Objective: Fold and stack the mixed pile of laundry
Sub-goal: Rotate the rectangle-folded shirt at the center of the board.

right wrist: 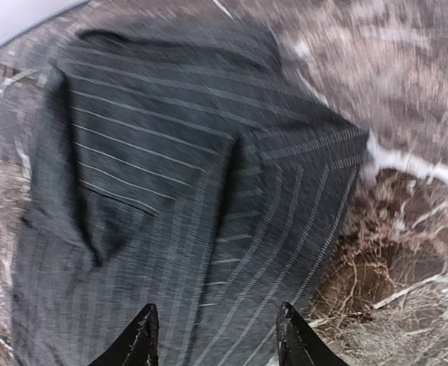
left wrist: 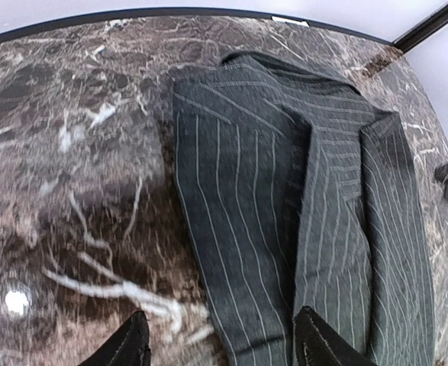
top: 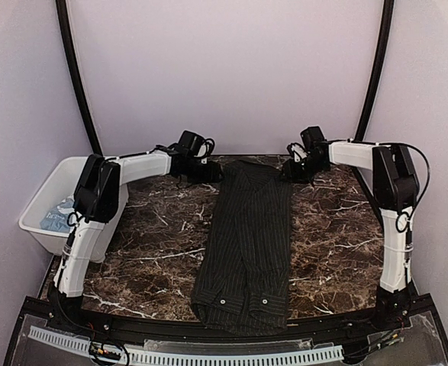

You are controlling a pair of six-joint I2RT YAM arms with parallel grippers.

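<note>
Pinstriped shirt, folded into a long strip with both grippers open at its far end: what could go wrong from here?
The left gripper straddles the shirt edge and bare table; it might pinch only the top layer, undoing the fold. The shirt's near end lies at the table's near edge; a tug could slide it off.

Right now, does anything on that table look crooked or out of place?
Mildly: the black pinstriped shirt lies as a long strip, near end bunched at the table edge. A light blue garment sits crumpled in the white bin.
</note>
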